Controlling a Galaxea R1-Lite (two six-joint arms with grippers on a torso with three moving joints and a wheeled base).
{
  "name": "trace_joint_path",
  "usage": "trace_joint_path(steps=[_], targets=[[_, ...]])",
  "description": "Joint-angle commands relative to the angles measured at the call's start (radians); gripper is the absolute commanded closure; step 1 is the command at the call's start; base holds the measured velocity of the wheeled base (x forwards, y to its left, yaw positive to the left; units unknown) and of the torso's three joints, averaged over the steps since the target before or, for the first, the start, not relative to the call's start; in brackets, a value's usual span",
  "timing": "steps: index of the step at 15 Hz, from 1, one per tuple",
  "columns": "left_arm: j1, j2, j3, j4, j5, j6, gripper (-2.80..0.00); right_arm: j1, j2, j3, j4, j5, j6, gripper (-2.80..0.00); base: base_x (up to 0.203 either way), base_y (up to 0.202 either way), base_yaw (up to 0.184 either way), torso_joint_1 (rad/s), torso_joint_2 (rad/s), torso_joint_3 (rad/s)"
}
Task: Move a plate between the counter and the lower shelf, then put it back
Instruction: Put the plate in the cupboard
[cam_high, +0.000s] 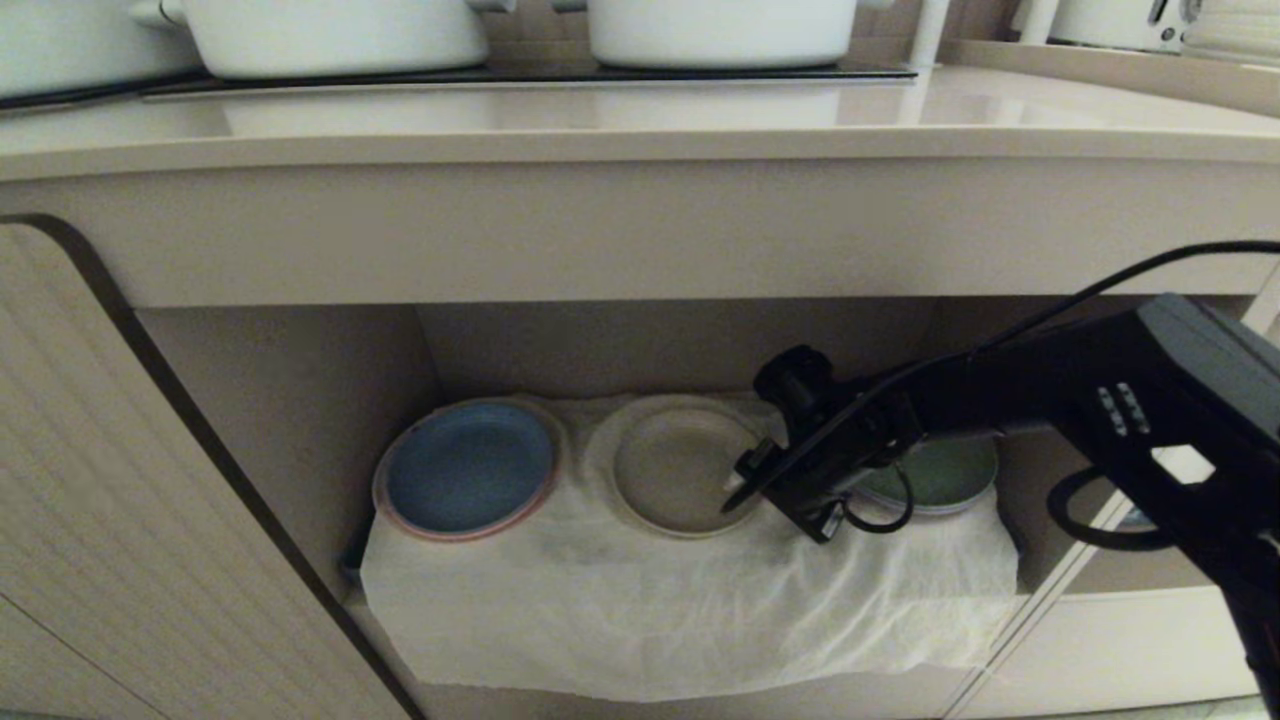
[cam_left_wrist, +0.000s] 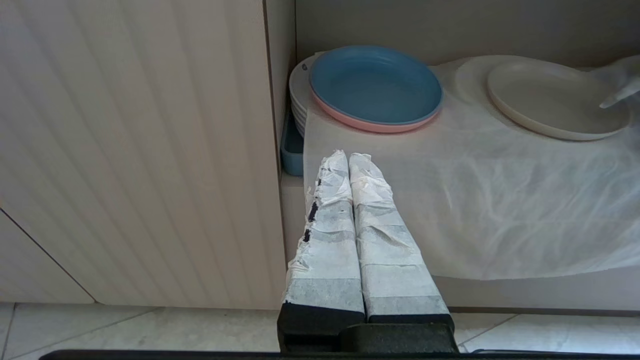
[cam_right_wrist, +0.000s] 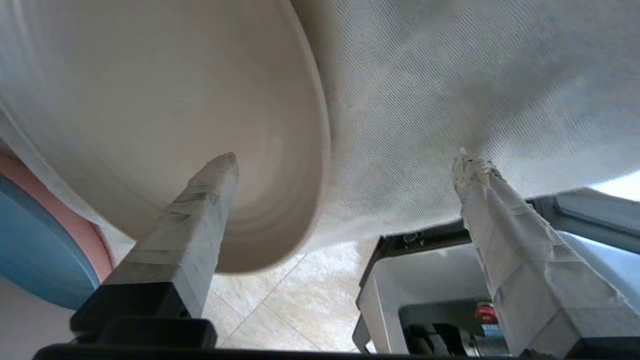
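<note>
The cream-beige plate (cam_high: 670, 465) (cam_left_wrist: 550, 97) (cam_right_wrist: 150, 100) lies flat on the wrinkled white cloth (cam_high: 650, 600) of the lower shelf (cam_high: 300, 400), between a blue plate and a green one. My right gripper (cam_high: 745, 490) (cam_right_wrist: 347, 157) reaches into the shelf at the plate's right rim. It is open wide, one taped finger (cam_right_wrist: 200, 210) over the plate's inside and the other (cam_right_wrist: 500, 215) over the cloth, gripping nothing. The counter (cam_high: 600, 130) runs above. My left gripper (cam_left_wrist: 350, 156) hangs parked in front of the shelf's left end, shut and empty.
A blue plate (cam_high: 468, 468) (cam_left_wrist: 375, 85) tops a stack at the shelf's left, a green plate (cam_high: 945, 470) sits half hidden behind my right arm. The ribbed cabinet door (cam_high: 100, 480) stands open at left. Three white pots (cam_high: 330, 35) (cam_high: 720, 30) stand on the counter's hob.
</note>
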Motion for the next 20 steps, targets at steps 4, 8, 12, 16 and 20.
trace_joint_path(steps=[4,8,12,16,20], targets=[[0.000,0.000,0.000,0.000,0.000,-0.001,0.00,0.000,-0.027,0.008,0.021,0.005,0.006,-2.80,0.000,0.000,0.000,0.000,0.00,0.000],[0.000,0.000,0.000,0.000,0.000,-0.001,0.00,0.002,-0.033,0.011,0.044,0.007,0.003,-2.80,0.000,0.000,0.000,0.000,0.00,0.000],[0.000,0.000,0.000,0.000,0.000,-0.001,0.00,0.002,-0.061,0.039,0.049,0.021,-0.001,-2.80,0.000,0.000,0.000,0.000,0.00,0.000],[0.000,0.000,0.000,0.000,0.000,-0.001,0.00,0.002,-0.088,0.051,0.119,0.063,-0.022,-2.80,0.000,0.000,0.000,0.000,0.00,0.000],[0.000,0.000,0.000,0.000,0.000,-0.001,0.00,0.003,-0.124,0.058,0.168,0.100,-0.023,-2.80,0.000,0.000,0.000,0.000,0.00,0.000]])
